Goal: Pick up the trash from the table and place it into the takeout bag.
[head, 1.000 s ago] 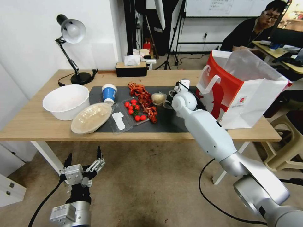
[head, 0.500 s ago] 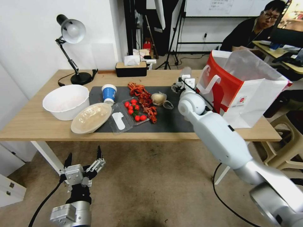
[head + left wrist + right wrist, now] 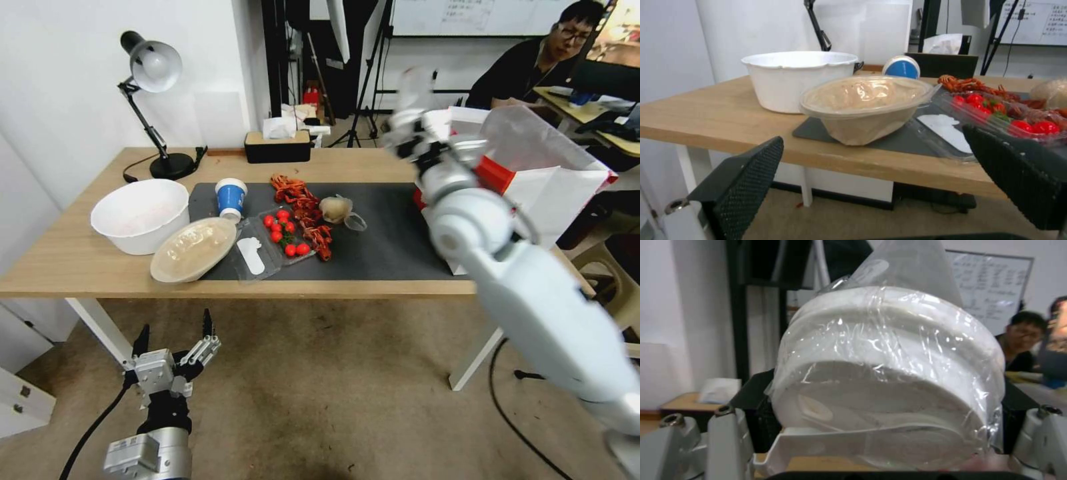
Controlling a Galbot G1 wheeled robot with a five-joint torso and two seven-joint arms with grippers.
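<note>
My right gripper [image 3: 419, 137] is raised beside the top edge of the red-and-white takeout bag [image 3: 540, 193], shut on a plastic-wrapped stack of white bowls [image 3: 889, 373]; the stack [image 3: 413, 87] stands blurred above the hand. On the table [image 3: 67, 260] remain a blue-and-white paper cup [image 3: 231, 198], a beige oval bowl with a clear lid [image 3: 192, 248] and a pale wrap wad [image 3: 335, 209]. My left gripper [image 3: 175, 337] hangs open below the table's front edge, facing the beige bowl [image 3: 865, 106] from a distance.
A large white bowl [image 3: 140, 215] sits at the table's left, a clear tray of red tomatoes [image 3: 283, 237] and red crayfish shells [image 3: 303, 207] on the dark mat [image 3: 387, 240]. A desk lamp [image 3: 152, 67] and tissue box [image 3: 277, 143] stand at the back.
My right arm has lifted the wrapped stack of bowls from the mat's right part up and to the right, to the bag's top edge. The left arm has stayed put.
</note>
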